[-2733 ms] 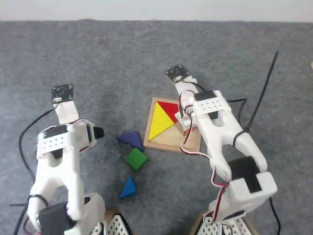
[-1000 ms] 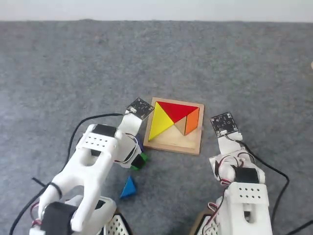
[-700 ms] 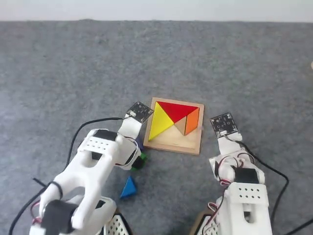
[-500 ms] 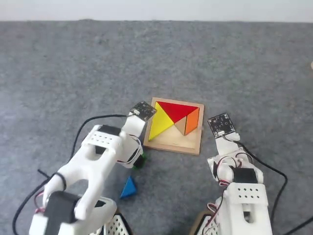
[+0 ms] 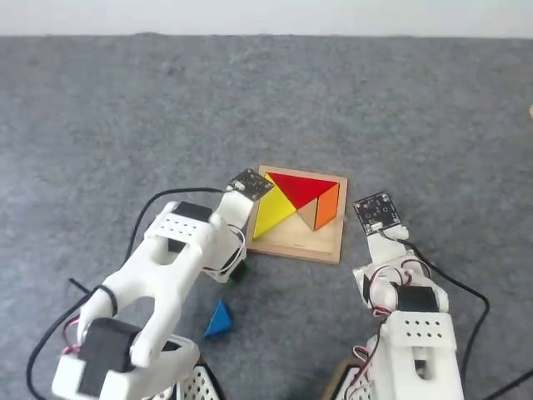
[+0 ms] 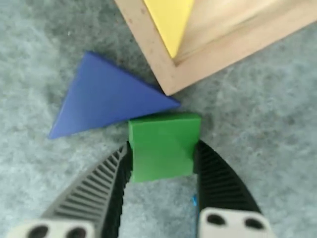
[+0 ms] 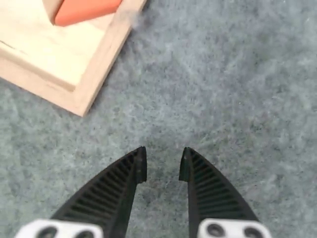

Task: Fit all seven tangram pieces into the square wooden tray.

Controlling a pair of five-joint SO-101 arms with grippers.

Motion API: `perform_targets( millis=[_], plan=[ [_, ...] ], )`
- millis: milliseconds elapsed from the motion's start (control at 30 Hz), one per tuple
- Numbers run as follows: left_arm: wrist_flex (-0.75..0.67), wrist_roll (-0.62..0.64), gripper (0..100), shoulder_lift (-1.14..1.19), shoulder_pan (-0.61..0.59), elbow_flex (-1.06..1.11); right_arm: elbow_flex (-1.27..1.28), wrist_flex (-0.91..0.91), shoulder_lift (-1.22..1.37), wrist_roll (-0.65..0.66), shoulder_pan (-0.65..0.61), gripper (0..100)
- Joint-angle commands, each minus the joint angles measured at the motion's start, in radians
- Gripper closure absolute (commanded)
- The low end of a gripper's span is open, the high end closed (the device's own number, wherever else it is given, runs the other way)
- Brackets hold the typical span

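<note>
Here we see the left gripper clamped on the green square, one finger pressed to each side, just off the near left corner of the wooden tray. The large blue triangle lies against the square, its tip just beside that same corner. Inside the tray we find the yellow triangle along the left edge, the red triangle along the far edge and the orange piece at the right edge. A small blue triangle sits toward the near edge of the grey surface. The right gripper hangs over carpet beyond the tray's right edge, jaws slightly apart.
</note>
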Motion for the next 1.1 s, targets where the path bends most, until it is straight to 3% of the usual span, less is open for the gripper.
perform_targets(
  millis=[0, 200, 300, 500, 767, 1067],
  plan=[
    [0.087, 0.012, 85, -0.083, 0.003, -0.068, -0.005, -0.016, -0.019, -0.008, -0.007, 86.4],
    [0.198, 0.006, 85, -0.193, 0.005, -0.151, -0.005, -0.016, -0.019, -0.008, -0.008, 86.4],
    [0.198, -0.015, 85, -0.163, 0.003, -0.148, -0.005, -0.016, -0.019, -0.008, -0.008, 86.4],
    [0.130, -0.032, 73, -0.052, -0.005, -0.067, -0.005, -0.016, -0.018, -0.008, -0.008, 86.4],
    [-0.055, 0.003, 74, 0.155, 0.000, -0.056, -0.005, -0.016, -0.018, -0.008, -0.008, 86.4],
    [-0.018, 0.003, 83, 0.213, 0.005, -0.105, -0.005, -0.016, -0.018, -0.006, -0.010, 86.4]
  ],
)
